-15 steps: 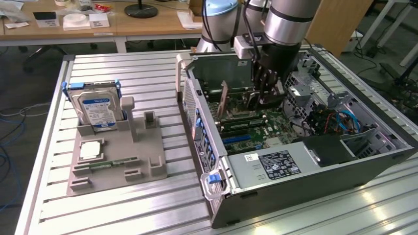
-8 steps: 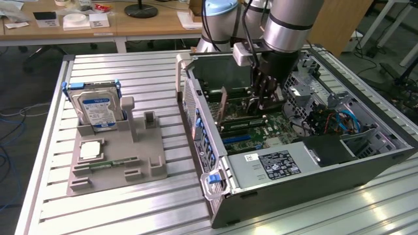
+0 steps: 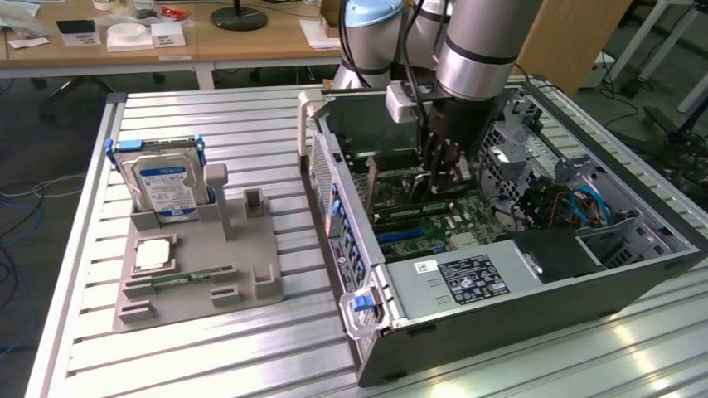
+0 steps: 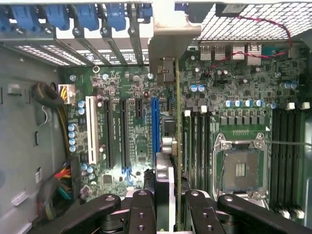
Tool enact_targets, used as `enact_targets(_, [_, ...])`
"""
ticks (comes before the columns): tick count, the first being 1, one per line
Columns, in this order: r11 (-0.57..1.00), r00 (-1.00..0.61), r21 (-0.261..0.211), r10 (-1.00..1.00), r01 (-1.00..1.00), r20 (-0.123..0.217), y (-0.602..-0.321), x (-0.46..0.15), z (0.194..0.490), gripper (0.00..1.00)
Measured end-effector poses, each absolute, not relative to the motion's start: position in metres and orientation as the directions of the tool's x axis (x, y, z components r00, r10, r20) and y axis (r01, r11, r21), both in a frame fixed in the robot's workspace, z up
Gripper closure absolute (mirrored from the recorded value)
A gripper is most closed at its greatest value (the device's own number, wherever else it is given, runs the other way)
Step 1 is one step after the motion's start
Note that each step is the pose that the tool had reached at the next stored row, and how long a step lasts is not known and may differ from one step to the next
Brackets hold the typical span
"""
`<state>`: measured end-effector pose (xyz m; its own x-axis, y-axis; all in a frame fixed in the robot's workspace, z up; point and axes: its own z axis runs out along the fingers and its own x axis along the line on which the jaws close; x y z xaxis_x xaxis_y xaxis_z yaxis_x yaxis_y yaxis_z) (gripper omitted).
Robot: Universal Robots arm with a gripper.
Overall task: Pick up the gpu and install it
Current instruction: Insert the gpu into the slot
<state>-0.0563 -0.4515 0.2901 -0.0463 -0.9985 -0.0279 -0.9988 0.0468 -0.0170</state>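
Pincer: point(image 4: 168, 204) clenched on the gpu point(image 4: 178, 146), gripping its upper edge — card held edge-on between the fingers.
Gpu: hung straight below the pincer, inside the open computer case point(image 3: 619, 274), over the motherboard point(image 4: 243, 87), bracket toward the rear slots.
Slot: blue slot point(image 4: 155, 122) lay just beside the card's edge.
Doing it well: I'd judge it needed squaring to the slot — then an even, vertical press.

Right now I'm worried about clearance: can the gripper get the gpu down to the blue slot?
Probably yes. The gripper holds the gpu edge-on inside the open case, beside the blue slot; nothing visibly blocks it.
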Motion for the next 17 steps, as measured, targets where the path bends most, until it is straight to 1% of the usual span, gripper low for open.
enact_targets(12, [0.052, -0.052, -0.017, -0.998, -0.999, -0.026, -0.456, -0.065, 0.268, 0.72])
enact_targets(14, [0.055, -0.055, -0.017, -0.998, -0.998, -0.026, -0.459, -0.067, 0.253, 0.72])
enact_targets(17, [0.055, -0.055, -0.017, -0.998, -0.998, -0.025, -0.459, -0.067, 0.250, 0.72])
